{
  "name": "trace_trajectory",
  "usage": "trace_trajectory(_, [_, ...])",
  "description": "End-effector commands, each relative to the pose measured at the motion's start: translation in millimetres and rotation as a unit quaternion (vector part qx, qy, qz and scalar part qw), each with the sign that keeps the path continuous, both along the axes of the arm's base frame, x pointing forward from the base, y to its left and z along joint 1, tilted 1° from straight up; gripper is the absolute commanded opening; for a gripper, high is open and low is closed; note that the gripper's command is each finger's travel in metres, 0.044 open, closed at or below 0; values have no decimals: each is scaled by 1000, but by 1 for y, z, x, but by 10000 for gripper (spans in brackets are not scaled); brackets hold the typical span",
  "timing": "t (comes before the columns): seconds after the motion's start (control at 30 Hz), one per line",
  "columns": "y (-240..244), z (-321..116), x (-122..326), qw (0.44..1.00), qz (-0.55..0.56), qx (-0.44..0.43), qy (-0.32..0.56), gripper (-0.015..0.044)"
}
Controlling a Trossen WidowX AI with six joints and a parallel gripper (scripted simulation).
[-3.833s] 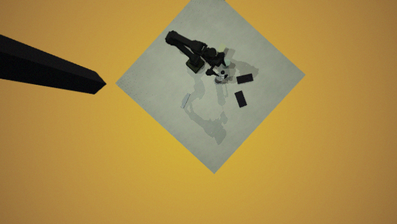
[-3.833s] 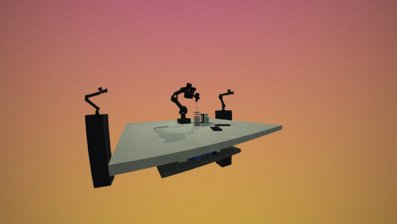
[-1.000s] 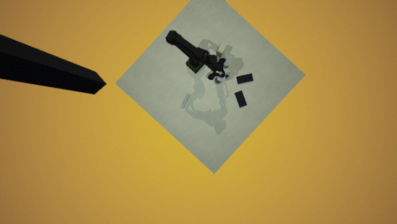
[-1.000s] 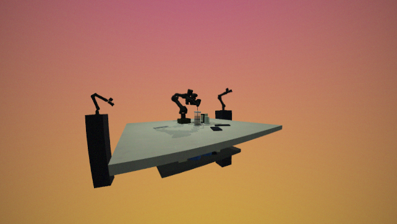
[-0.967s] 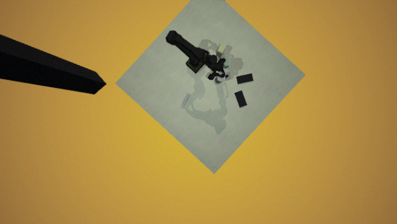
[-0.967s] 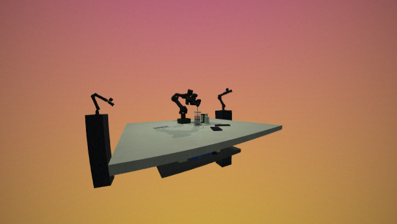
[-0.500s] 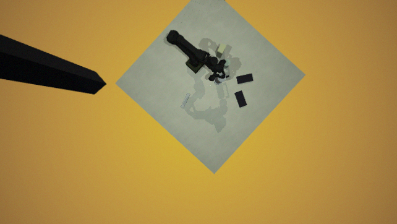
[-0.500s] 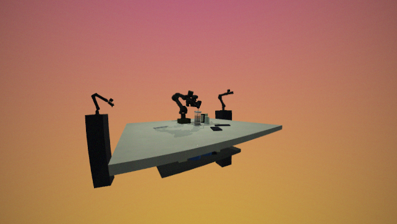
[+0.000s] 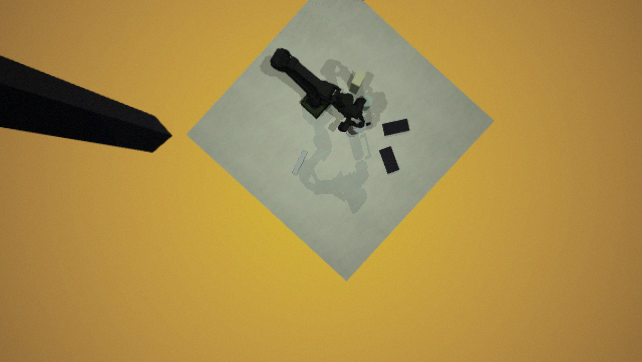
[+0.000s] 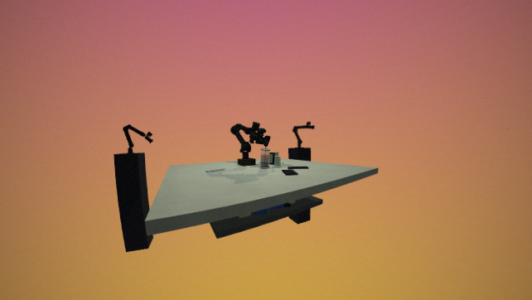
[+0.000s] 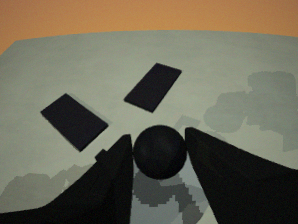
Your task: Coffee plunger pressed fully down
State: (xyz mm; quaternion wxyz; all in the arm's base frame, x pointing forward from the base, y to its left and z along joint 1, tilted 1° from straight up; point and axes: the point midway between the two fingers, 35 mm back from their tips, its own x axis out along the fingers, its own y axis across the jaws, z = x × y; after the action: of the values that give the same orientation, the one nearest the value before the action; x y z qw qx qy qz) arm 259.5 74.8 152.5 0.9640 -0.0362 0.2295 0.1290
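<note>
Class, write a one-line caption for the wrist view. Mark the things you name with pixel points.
Gripper (image 9: 351, 125) (image 10: 266, 146) (image 11: 158, 137) closed on a round black plunger knob (image 11: 160, 152), two dark rectangular slabs (image 11: 113, 105) lying beyond.

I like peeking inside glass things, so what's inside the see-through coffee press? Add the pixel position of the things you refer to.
Inside the coffee press (image 10: 265, 153), a thin rod runs down to something dark low in the glass. I can't tell if that's coffee or the plunger's filter; it's too small and blurry.

A pale tabletop (image 9: 250, 135) (image 10: 191, 186) (image 11: 210, 55) sits against a backdrop blending pink into orange.
</note>
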Motion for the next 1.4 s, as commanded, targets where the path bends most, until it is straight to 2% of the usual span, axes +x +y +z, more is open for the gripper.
trace_trajectory(0.0, [0, -11, 0, 1000, 2, -8, 16, 123])
trace_trajectory(1.07, [1, -4, 4, 1000, 0, -2, 5, 123])
trace_trajectory(1.37, [1, -4, 4, 1000, 0, -2, 5, 359])
